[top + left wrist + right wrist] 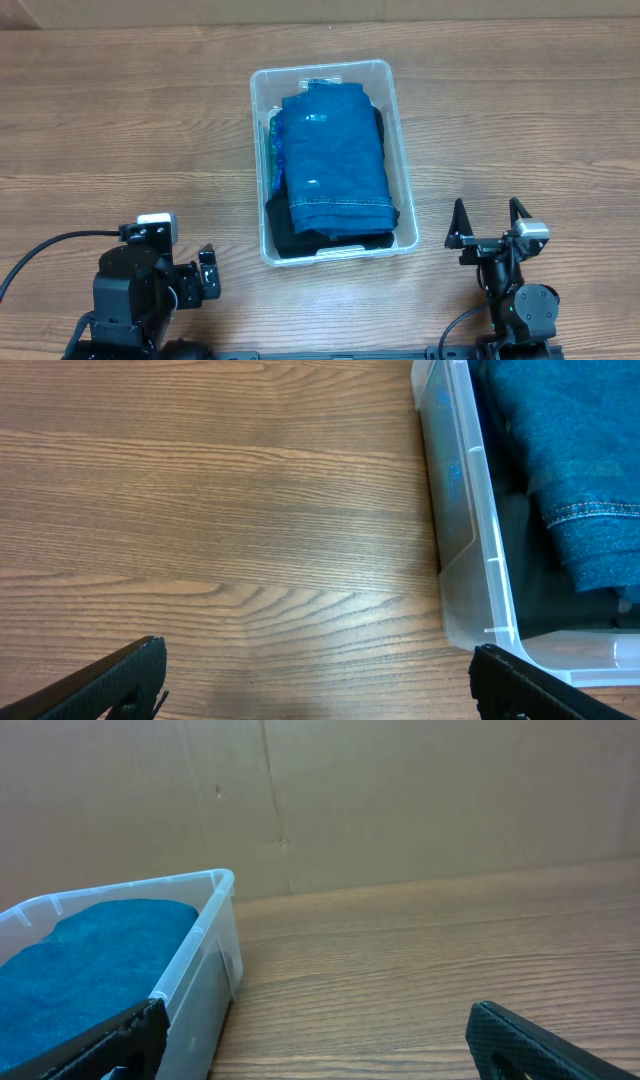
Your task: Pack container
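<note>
The right gripper (pixel 487 215) is spread wide with nothing between its fingers, over the table (pixel 120 130) just off the near right corner of the clear plastic container (pixel 404 170). The left gripper (pixel 318 695) is likewise gaping and empty, off the container's near left corner. The container stands upright in the middle of the table, filled with folded blue denim (pixel 335 150) that lies on top of a black garment (pixel 300 238).

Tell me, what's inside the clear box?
Folded blue denim lies on top inside the container, with black fabric under it and something blue-green along one wall. Anything deeper is covered.
</note>
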You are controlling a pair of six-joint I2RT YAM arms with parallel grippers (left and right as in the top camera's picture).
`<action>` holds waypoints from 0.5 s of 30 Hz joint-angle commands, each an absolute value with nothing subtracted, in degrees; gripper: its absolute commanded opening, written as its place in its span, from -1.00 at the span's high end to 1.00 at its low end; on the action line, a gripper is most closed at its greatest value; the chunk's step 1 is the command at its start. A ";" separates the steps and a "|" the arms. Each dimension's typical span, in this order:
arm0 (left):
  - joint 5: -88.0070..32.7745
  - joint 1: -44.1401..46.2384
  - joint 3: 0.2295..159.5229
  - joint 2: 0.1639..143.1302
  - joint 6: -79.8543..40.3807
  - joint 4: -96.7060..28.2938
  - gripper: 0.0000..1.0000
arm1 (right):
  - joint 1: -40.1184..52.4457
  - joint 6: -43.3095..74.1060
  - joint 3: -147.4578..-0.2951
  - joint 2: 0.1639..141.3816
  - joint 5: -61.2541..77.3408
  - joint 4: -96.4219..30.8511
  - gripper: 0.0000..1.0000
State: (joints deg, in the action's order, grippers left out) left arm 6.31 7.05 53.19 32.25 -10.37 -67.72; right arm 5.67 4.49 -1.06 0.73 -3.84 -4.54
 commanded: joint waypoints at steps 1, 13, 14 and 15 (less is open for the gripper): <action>7.03 7.16 52.97 31.81 -10.48 -67.51 -1.00 | 5.93 4.54 -0.47 0.23 -4.43 -4.38 -1.00; 7.03 7.16 52.97 31.81 -10.48 -67.51 -1.00 | 5.93 4.54 -0.47 0.23 -4.43 -4.38 -1.00; 7.03 7.16 52.84 31.42 -10.48 -67.51 -1.00 | 5.93 4.54 -0.47 0.23 -4.43 -4.38 -1.00; 7.03 7.11 52.51 30.83 -10.48 -67.48 -1.00 | 5.93 4.54 -0.47 0.23 -4.43 -4.38 -1.00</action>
State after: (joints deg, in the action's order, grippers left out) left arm 6.31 7.05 53.19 32.25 -10.35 -67.72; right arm 5.67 4.47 -1.06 0.73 -3.84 -4.51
